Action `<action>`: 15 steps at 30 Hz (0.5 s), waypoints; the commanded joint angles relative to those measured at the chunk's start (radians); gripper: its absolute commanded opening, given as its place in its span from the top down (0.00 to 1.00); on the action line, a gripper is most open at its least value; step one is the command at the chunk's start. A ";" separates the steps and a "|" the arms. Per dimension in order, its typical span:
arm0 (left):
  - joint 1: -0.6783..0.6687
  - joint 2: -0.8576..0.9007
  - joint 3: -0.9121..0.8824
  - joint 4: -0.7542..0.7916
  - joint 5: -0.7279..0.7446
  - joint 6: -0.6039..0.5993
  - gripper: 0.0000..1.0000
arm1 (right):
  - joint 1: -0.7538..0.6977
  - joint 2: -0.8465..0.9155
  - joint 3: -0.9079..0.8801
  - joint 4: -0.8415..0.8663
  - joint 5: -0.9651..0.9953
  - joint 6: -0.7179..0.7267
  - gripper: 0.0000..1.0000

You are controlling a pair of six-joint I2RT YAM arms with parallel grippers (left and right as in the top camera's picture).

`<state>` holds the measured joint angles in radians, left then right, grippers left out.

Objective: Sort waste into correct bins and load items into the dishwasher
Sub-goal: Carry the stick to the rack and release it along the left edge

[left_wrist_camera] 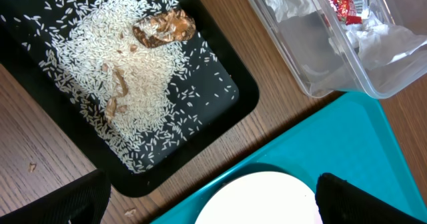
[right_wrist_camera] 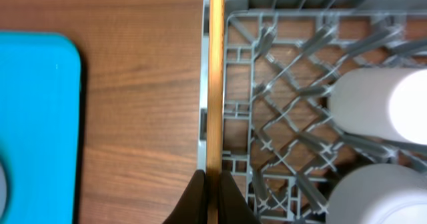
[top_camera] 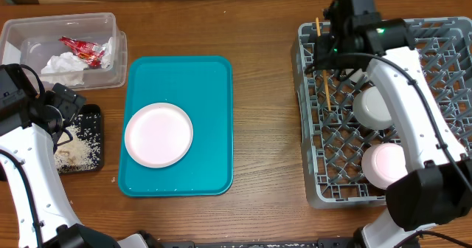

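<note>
While the right fingers (right_wrist_camera: 190, 204) are clamped on the chopstick (right_wrist_camera: 215, 84), step in hand reads as loading it into the dish rack (right_wrist_camera: 280, 127). R wrist view, nearest first: both fingers clenched tight on the stick, nothing else held. The stick runs straight away from them along the rack's left wall. Whether its far tip touches the lattice: can't tell. Beyond that sit a pale round dish (right_wrist_camera: 380, 107) and a second pale dish (right_wrist_camera: 373, 197) among the pegs; which is cup, bowl or saucer is unclear. Next move, as I judge it: lower the stick so it lies across the lattice bars or against pegs, then let go. It's thin, so it could slip through a gap or roll off the wall side. L wrist view, nearest first: left fingers (left_wrist_camera: 73, 201) spread as wide as they go, holding nothing, hovering over the black tray. The pink plate (left_wrist_camera: 260, 197) rests on the teal tray (left_wrist_camera: 373, 137), not yet loaded, prob. the next pick. The black tray (left_wrist_camera: 223, 57) carries the rice scraps (left_wrist_camera: 127, 71). Farthest, the clear tub (left_wrist_camera: 333, 84) holds napkin (left_wrist_camera: 287, 1) + red wrapper (left_wrist_camera: 347, 1), so waste side looks sorted.
</note>
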<state>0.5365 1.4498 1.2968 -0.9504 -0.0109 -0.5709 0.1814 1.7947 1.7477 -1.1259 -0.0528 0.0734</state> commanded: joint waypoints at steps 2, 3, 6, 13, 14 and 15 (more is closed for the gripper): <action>0.000 0.002 0.008 0.001 0.004 -0.010 0.00 | -0.038 0.003 -0.092 0.061 -0.166 -0.129 0.96; 0.000 0.002 0.008 0.001 0.004 -0.010 0.00 | -0.041 0.003 -0.106 0.078 -0.165 -0.129 0.96; 0.000 0.002 0.008 0.001 0.004 -0.010 0.00 | -0.043 0.003 -0.147 0.134 -0.147 -0.114 0.96; 0.000 0.002 0.008 0.001 0.004 -0.010 0.00 | -0.043 0.003 -0.220 0.220 -0.043 -0.055 0.96; 0.000 0.002 0.008 0.001 0.004 -0.010 0.00 | -0.043 0.003 -0.231 0.232 -0.021 -0.047 0.96; 0.000 0.002 0.008 0.001 0.004 -0.010 0.00 | -0.043 0.003 -0.238 0.239 -0.015 -0.047 0.96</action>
<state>0.5365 1.4498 1.2968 -0.9504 -0.0109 -0.5709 0.1390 1.7992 1.5318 -0.9047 -0.1352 -0.0006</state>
